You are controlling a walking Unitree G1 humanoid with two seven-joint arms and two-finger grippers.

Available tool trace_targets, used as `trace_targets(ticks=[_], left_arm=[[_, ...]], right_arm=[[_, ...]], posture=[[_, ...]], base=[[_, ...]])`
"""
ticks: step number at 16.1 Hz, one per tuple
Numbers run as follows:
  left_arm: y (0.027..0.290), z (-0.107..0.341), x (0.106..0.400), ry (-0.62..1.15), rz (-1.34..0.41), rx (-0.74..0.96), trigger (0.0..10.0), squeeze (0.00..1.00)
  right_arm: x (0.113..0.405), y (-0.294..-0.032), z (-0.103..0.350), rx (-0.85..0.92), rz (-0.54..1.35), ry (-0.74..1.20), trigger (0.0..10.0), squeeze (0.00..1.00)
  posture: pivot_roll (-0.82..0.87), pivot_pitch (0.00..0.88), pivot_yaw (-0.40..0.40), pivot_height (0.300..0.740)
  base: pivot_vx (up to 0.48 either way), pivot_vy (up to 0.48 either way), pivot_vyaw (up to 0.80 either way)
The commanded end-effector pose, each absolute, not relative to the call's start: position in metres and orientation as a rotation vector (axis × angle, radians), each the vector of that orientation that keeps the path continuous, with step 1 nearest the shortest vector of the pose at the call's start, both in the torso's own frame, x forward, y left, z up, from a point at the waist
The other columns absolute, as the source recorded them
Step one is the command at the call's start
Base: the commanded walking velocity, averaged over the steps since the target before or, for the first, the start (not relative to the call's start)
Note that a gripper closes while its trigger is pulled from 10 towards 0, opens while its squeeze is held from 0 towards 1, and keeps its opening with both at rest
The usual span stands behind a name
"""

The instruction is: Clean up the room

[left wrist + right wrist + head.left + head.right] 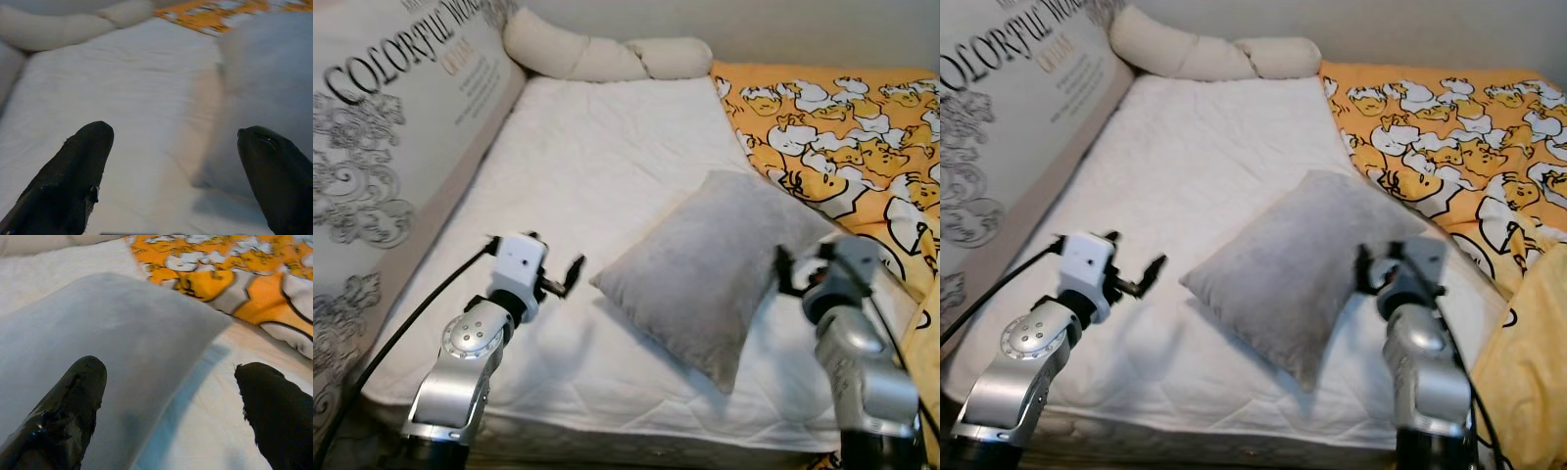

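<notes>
A grey pillow (pixel 710 269) lies askew on the white mattress (pixel 597 157), near its front edge. My left gripper (pixel 570 275) hovers open just left of the pillow's near-left corner, not touching it. My right gripper (pixel 800 266) is open at the pillow's right edge; in the right wrist view one finger (pixel 63 416) is over the pillow (pixel 112 347) and the other finger (pixel 279 406) is over the sheet. The left wrist view has the pillow (pixel 269 98) ahead of its two spread fingers (pixel 68 181).
An orange duck-print blanket (pixel 842 127) is bunched on the bed's right side. A long cream bolster (pixel 607 54) lies at the head. A large printed cushion (pixel 391 127) leans along the left side. Bare mattress stretches behind the pillow.
</notes>
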State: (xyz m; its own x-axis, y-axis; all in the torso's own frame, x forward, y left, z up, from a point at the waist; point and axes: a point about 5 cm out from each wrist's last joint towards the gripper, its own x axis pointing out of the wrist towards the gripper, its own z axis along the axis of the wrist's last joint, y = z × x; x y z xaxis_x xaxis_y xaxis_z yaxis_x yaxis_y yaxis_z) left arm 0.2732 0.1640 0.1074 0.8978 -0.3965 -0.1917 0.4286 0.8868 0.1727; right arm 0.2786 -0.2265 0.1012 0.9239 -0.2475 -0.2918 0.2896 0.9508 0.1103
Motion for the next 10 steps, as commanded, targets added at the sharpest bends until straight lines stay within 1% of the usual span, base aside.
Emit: trace_targets(ticks=[1, 3, 4, 5, 6, 7, 8, 9, 10], left_arm=[[0.162, 0.110, 0.276, 0.161, -0.492, 0.222, 10.0, 0.00], [0.161, 0.111, 0.276, 0.178, -0.586, 0.227, 10.0, 0.00], [0.158, 0.112, 0.274, 0.192, -0.660, 0.231, 10.0, 0.00], [0.154, 0.112, 0.272, 0.214, -0.738, 0.233, 10.0, 0.00], [0.153, 0.111, 0.270, 0.228, -0.765, 0.236, 10.0, 0.00], [0.153, 0.109, 0.267, 0.258, -0.820, 0.246, 10.0, 0.00], [0.153, 0.108, 0.266, 0.268, -0.835, 0.242, 10.0, 0.00], [0.154, 0.107, 0.264, 0.290, -0.875, 0.228, 10.0, 0.00], [0.154, 0.107, 0.263, 0.299, -0.889, 0.221, 10.0, 0.00]], right_arm=[[0.281, -0.231, 0.096, 0.214, -0.313, 0.317, 10.0, 1.00], [0.291, -0.232, 0.084, 0.387, -0.304, 0.386, 10.0, 1.00], [0.301, -0.228, 0.077, 0.517, -0.253, 0.409, 10.0, 1.00], [0.308, -0.225, 0.069, 0.604, -0.210, 0.446, 10.0, 1.00], [0.309, -0.224, 0.065, 0.635, -0.202, 0.459, 10.0, 1.00], [0.313, -0.221, 0.059, 0.719, -0.171, 0.481, 10.0, 1.00], [0.314, -0.218, 0.058, 0.761, -0.143, 0.482, 10.0, 1.00], [0.318, -0.207, 0.057, 0.842, -0.046, 0.471, 10.0, 1.00], [0.319, -0.204, 0.055, 0.867, -0.021, 0.476, 10.0, 1.00]], posture=[[-0.04, 0.000, 0.035, 0.740], [-0.05, 0.000, 0.053, 0.740], [-0.05, 0.000, 0.059, 0.740], [-0.04, 0.000, 0.065, 0.740], [-0.04, 0.000, 0.066, 0.740], [-0.04, 0.000, 0.071, 0.740], [-0.04, 0.000, 0.071, 0.740], [-0.03, 0.000, 0.072, 0.740], [-0.03, 0.000, 0.073, 0.740]], base=[[0.000, 0.000, 0.00], [0.000, 0.000, 0.00], [0.000, 0.000, 0.00], [0.000, 0.000, 0.00], [0.000, 0.000, 0.00], [0.000, 0.000, 0.00], [0.000, 0.000, 0.00], [0.000, 0.000, 0.00], [0.000, 0.000, 0.00]])
